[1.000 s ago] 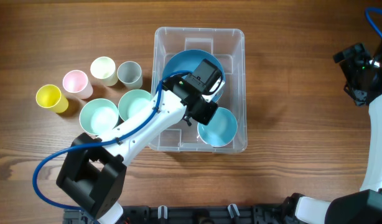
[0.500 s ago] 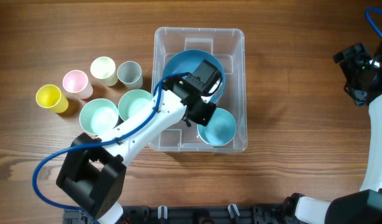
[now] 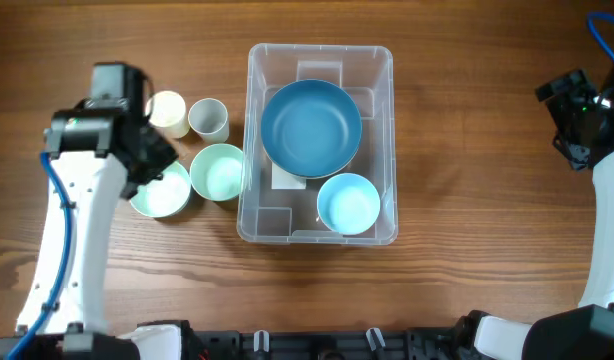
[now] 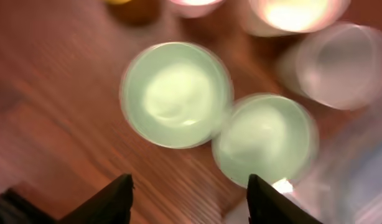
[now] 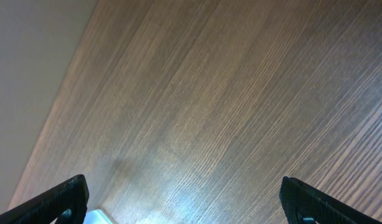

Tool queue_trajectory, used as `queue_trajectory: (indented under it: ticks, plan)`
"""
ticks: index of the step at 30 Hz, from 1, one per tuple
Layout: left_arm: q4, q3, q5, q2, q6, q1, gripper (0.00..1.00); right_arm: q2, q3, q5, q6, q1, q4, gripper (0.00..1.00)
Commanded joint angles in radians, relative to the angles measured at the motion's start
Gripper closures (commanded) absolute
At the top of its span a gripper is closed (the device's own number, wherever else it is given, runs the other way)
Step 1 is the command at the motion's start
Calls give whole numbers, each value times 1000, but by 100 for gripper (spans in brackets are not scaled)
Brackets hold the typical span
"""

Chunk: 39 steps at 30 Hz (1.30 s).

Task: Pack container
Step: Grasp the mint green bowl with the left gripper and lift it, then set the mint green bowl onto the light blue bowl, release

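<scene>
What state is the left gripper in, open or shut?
Open. In the left wrist view the left gripper has its fingers wide apart, nothing gripped, with a green bowl beyond them.

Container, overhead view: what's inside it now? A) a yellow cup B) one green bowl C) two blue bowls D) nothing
C: a large blue bowl and a smaller light-blue bowl sit inside the container; the nearest green bowl stands outside it.
</scene>
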Motion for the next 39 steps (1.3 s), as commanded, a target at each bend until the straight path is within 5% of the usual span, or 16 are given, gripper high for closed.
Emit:
queue_trajectory:
  ticks: [1, 9, 15, 16, 19, 21, 29, 33, 39]
  plan:
    - [99, -171, 95, 9, -22, 99, 37, 13, -2, 10, 14, 3, 1, 0]
    - [460, -504, 131, 10, -16, 165, 35, 13, -2, 10, 14, 3, 1, 0]
    - [559, -583, 131, 65, -17, 165, 38, 13, -2, 10, 14, 3, 1, 0]
    - [560, -583, 131, 79, -17, 165, 43, 13, -2, 10, 14, 3, 1, 0]
    - [566, -582, 128, 87, -16, 166, 82, 13, -2, 10, 13, 3, 1, 0]
    - [563, -581, 132, 75, -17, 165, 96, 13, -2, 10, 14, 3, 1, 0]
    - [325, -452, 146, -156, -20, 165, 96, 13, -2, 10, 14, 3, 1, 1]
    - [283, -359, 280, -318, -6, 138, 96, 13, -2, 10, 14, 3, 1, 0]
    - [405, -296, 419, -359, 65, -153, 96, 13, -2, 10, 13, 3, 1, 0]
